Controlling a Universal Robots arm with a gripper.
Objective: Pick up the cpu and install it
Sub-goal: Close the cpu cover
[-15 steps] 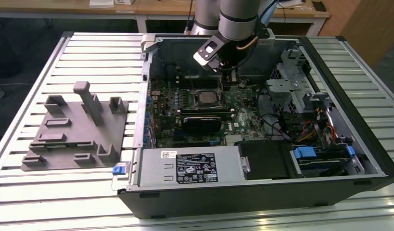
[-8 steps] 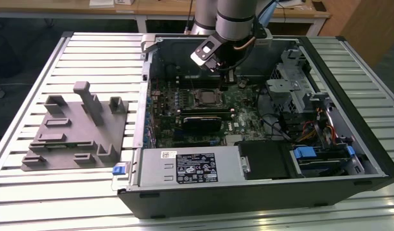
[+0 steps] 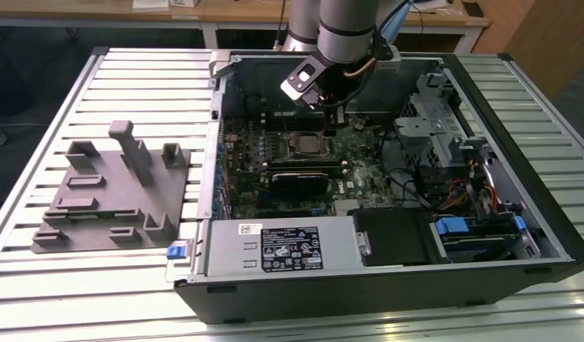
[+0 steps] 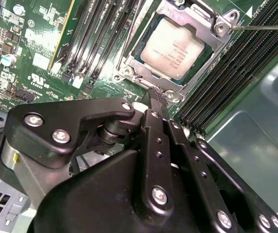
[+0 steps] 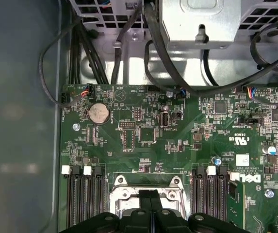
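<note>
Two fingers of my gripper sit pressed flat together w/ nothing btwn them that I can see, so I read it as closed and empty.

Just ahead of the tip is the socket. The cpu lies flat inside its metal frame, silver top up, square to the frame and clear of the fingers. The tip is right by the frame's near edge; can't tell if it touches the metal. A thin wire lever pokes out past the socket's far corner. Can't tell whether the frame is clamped down on the chip.

Memory slots run along both sides of the socket, v. close to the fingers. Further out is the green board, w/ black cables beyond it, all inside the open pc case. Well away from the gripper, outside the case, a grey tray rests on the slatted table.

My read: pick & place prob. done, chip is home. The step in hand looks like the tail end of the install, i.e. seating or securing.

The next move, imo, calls for small, slow motion. There's v. little room round the tip, so no sideways drag over the chip top or into the slots. If the lever is to be worked, it needs careful aim at that thin wire.
</note>
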